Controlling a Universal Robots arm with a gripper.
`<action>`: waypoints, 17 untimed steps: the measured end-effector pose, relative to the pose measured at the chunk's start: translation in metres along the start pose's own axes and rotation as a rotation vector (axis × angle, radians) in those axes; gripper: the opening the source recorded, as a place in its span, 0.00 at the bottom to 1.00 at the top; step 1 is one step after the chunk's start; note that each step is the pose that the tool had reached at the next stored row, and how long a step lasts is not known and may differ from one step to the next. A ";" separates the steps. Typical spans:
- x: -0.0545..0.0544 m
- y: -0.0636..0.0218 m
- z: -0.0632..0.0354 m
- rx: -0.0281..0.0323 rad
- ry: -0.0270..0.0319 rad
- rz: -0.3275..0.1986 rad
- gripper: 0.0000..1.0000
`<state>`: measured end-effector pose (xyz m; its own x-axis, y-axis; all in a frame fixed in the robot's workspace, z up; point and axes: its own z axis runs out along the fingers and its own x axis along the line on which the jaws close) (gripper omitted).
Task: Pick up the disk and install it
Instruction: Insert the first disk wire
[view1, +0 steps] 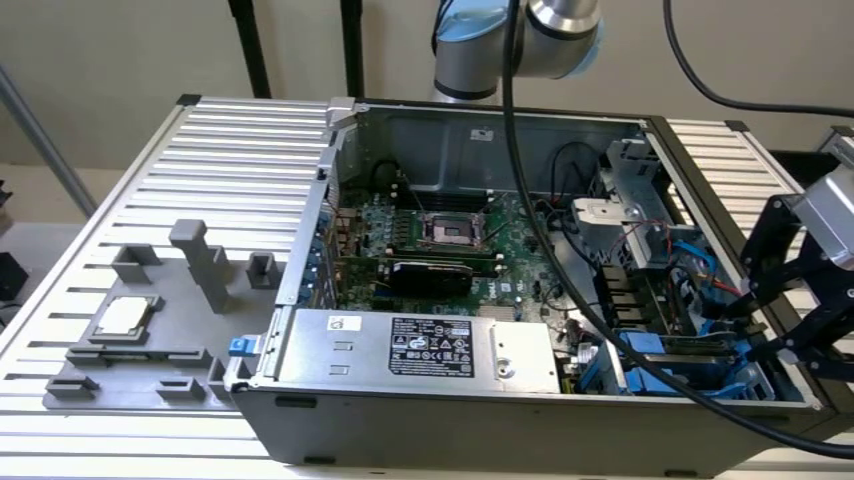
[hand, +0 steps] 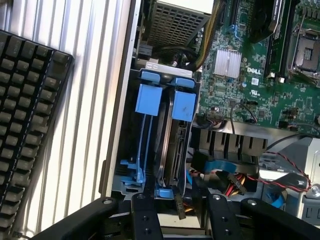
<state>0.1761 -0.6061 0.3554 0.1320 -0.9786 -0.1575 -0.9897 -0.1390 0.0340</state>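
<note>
Your gripper (hand: 182, 220) is half spread at the drive bay (hand: 125, 125). The disk (hand: 175, 150) sits on edge in the bay.

Exterior view: your arm (view1: 521, 40) stands behind the open computer case (view1: 534, 440), with its black wrist end tilted over the case's end on the exterior view's right. The power supply (view1: 414, 350) label isn't readable. Wrist view: the fingers (hand: 146, 215) straddle the disk's near end. You've got a clear gap on one side; I can't tell if the other touches. The board (hand: 260, 95) reads DELL.
</note>
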 end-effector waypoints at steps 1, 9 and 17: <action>0.000 -0.0001 0.0002 -0.0018 -0.0003 -0.005 0.43; -0.001 -0.0039 0.0011 -0.0102 -0.0009 -0.029 0.34; -0.001 -0.0055 0.0032 -0.0165 -0.0004 -0.051 0.27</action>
<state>0.1813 -0.6039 0.3522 0.1822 -0.9702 -0.1599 -0.9807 -0.1911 0.0422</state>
